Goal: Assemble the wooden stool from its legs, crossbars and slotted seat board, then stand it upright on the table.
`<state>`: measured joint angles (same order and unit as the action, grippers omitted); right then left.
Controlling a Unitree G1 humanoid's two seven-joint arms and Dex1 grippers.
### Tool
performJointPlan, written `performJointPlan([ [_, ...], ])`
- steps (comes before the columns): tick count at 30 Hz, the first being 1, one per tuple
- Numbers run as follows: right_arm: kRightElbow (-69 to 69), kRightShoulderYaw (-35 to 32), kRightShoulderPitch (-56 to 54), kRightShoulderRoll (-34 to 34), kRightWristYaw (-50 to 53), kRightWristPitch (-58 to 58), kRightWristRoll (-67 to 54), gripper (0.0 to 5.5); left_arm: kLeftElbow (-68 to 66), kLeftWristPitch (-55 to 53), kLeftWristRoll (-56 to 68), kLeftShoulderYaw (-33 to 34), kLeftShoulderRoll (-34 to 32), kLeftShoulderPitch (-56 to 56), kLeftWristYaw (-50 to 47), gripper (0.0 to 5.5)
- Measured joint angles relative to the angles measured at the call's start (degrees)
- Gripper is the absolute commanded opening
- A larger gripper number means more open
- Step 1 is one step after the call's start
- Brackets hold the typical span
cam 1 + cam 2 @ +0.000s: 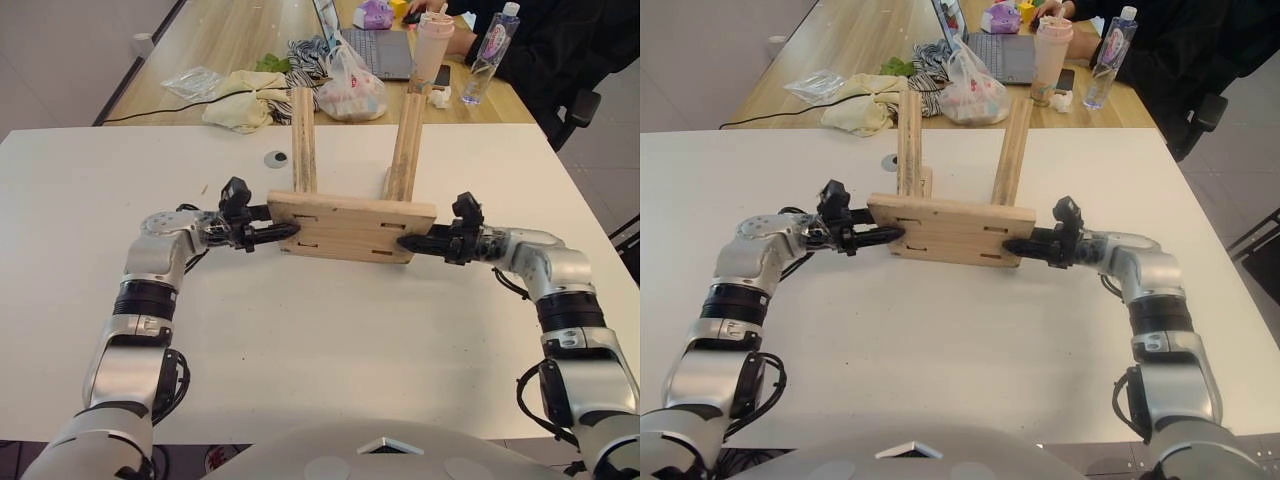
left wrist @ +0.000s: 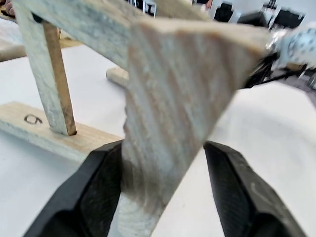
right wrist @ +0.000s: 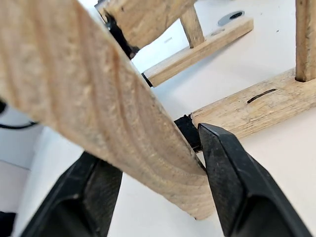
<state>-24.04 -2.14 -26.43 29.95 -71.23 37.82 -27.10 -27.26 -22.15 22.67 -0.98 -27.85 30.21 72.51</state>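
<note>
The wooden stool lies on the white table point(image 1: 120, 180) with its legs pointing away from me. Its slotted seat board point(image 1: 350, 228) faces me, tilted. The left leg point(image 1: 303, 140) and the right leg point(image 1: 406, 145) run back from it. My left gripper point(image 1: 283, 231) is shut on the board's left edge, and its black fingers point(image 2: 98, 187) clamp the board point(image 2: 173, 98). At the right edge my right gripper point(image 1: 408, 242) is shut on the board point(image 3: 98, 98) with one finger point(image 3: 232, 182) on each face. Lower leg rails point(image 3: 247, 108) rest on the table.
A small grey disc point(image 1: 276, 158) lies on the table behind the stool's left side. Beyond the far edge stands a wooden table with a cloth point(image 1: 245, 100), a plastic bag point(image 1: 350, 90), a laptop point(image 1: 375, 50), a cup point(image 1: 432, 45) and a bottle point(image 1: 490, 50).
</note>
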Motion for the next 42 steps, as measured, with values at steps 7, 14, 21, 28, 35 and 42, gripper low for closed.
performJointPlan([
  [7,9.2,-15.5,-1.1,-0.8,9.9,24.5,-17.9,2.24,20.0,-30.3,20.0,11.9,-1.2,-3.9,-11.2,1.88],
  [14,10.4,-30.4,-5.8,-10.5,41.1,32.0,-47.6,1.40,24.9,-50.6,46.3,30.4,7.0,1.1,-44.0,1.52],
  [21,9.4,-30.3,-8.8,-16.9,72.4,23.3,-65.9,1.31,14.8,-43.6,60.5,35.6,14.3,11.4,-78.2,1.49],
  [28,-1.2,-29.9,-22.0,-21.6,97.4,10.3,-67.4,1.79,-16.0,-20.8,46.9,37.2,14.1,28.3,-95.8,1.66],
  [35,-3.0,-29.4,-23.4,-21.9,92.1,6.7,-60.7,3.01,-22.1,-10.1,35.7,36.3,11.5,28.2,-84.9,2.67],
  [42,6.2,-28.9,-13.1,-21.0,75.8,-10.2,-44.3,2.50,-10.3,0.1,18.1,26.7,8.3,13.2,-75.0,2.60],
])
